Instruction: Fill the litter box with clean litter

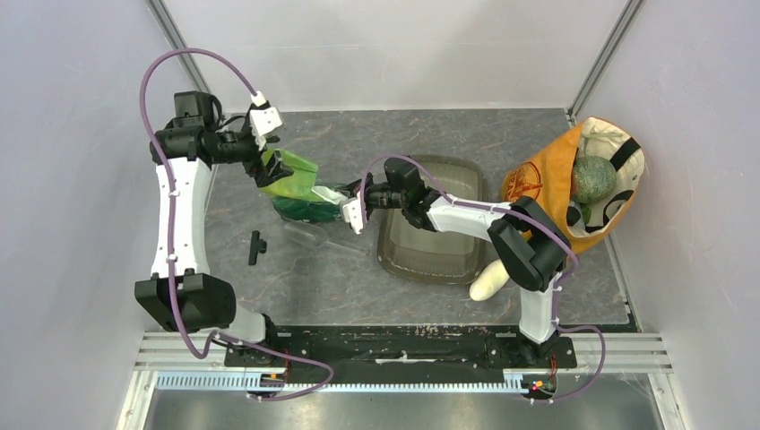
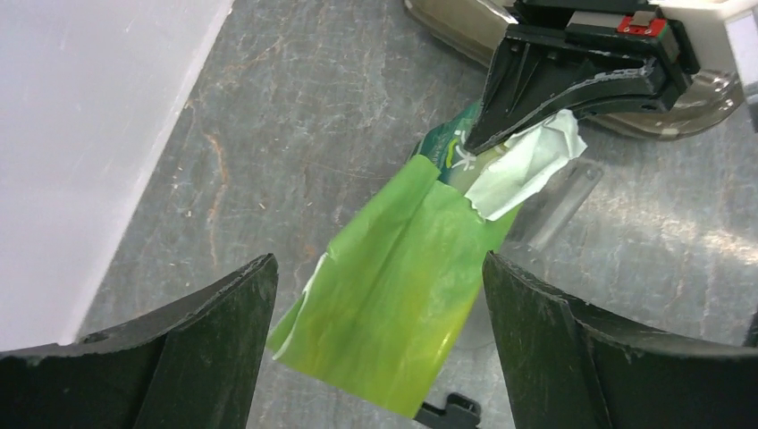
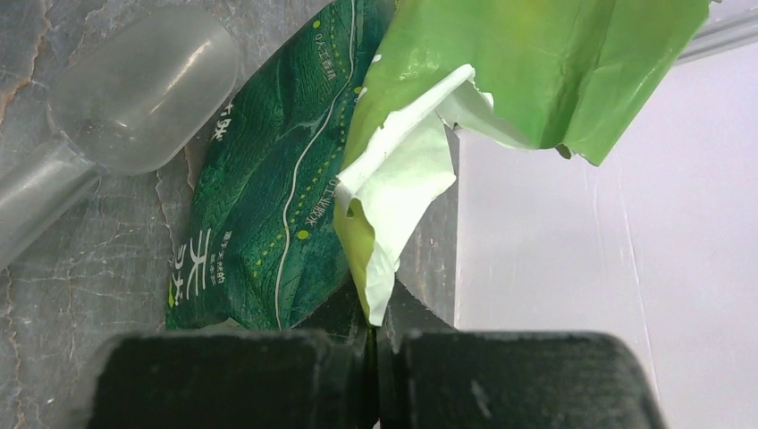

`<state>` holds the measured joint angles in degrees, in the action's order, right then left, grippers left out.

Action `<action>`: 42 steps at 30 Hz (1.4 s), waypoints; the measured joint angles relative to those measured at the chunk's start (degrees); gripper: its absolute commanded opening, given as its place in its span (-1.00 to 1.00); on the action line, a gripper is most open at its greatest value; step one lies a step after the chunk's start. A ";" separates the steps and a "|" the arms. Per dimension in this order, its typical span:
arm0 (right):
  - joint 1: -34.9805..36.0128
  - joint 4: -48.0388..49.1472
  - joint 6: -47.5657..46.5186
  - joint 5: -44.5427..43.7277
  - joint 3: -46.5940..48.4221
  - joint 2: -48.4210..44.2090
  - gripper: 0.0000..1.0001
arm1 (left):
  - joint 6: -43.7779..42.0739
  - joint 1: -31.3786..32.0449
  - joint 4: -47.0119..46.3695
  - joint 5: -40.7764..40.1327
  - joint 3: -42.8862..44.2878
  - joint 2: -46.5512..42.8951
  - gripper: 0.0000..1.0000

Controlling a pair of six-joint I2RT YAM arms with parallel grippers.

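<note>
The litter box (image 1: 435, 224), a smoky translucent tray, lies mid-table and looks empty; its rim (image 2: 438, 20) shows in the left wrist view. No clean litter is in view. A green printed bag (image 1: 300, 190) lies left of the tray, its top torn open. My right gripper (image 1: 335, 195) (image 3: 374, 326) is shut on the torn, white-lined flap (image 3: 393, 206) of the bag (image 3: 268, 179). My left gripper (image 1: 267, 167) (image 2: 377, 264) stands open by the bag's raised upper end (image 2: 402, 268), which hangs between the spread fingers without touching them.
A clear plastic scoop (image 1: 314, 235) (image 3: 134, 89) lies just in front of the bag. A small black clip (image 1: 257, 246) lies further left. A white oval vegetable (image 1: 491, 282) rests near the tray's front corner. An orange-and-cream fabric bag (image 1: 547, 179) holding a green melon (image 1: 593, 179) sits at the right.
</note>
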<state>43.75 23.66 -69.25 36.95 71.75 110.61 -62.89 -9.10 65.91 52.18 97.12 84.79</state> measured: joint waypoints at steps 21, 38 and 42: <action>0.39 3.23 -4.33 -0.98 -1.95 0.00 -1.00 | -14.73 6.97 19.61 -10.36 18.34 18.23 0.17; -0.68 2.12 8.22 -7.06 -1.20 -2.01 0.81 | -13.40 10.08 11.15 -14.49 5.49 6.16 -0.96; -2.36 -6.29 17.68 -7.93 1.86 -5.09 0.94 | -9.90 10.05 -1.36 -13.20 -6.56 -6.58 -0.96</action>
<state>41.39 17.37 -51.57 29.02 73.60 105.51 -72.79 0.95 64.55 38.98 90.56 78.22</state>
